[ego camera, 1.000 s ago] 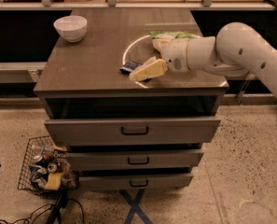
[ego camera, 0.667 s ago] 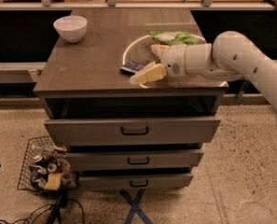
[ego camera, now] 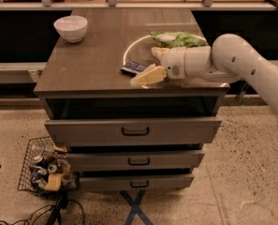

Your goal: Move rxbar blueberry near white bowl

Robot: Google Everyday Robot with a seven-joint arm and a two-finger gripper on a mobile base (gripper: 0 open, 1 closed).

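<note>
The rxbar blueberry (ego camera: 134, 68), a small dark blue bar, lies flat on the brown cabinet top (ego camera: 96, 64), near the middle and towards the front. The white bowl (ego camera: 70, 28) stands at the far left corner, well away from the bar. My gripper (ego camera: 151, 64) reaches in from the right on a white arm (ego camera: 232, 60). Its pale fingers are spread apart, and the lower finger (ego camera: 148, 76) lies just right of the bar, at the front edge. The gripper holds nothing.
A green and white snack bag (ego camera: 178, 39) lies behind the gripper, by a thin ring mark on the top. Three drawers (ego camera: 134, 131) sit below. A wire basket of cans (ego camera: 45, 170) and cables are on the floor at left.
The gripper has shifted slightly towards the front edge of the cabinet top. The bar and bowl have not moved.
</note>
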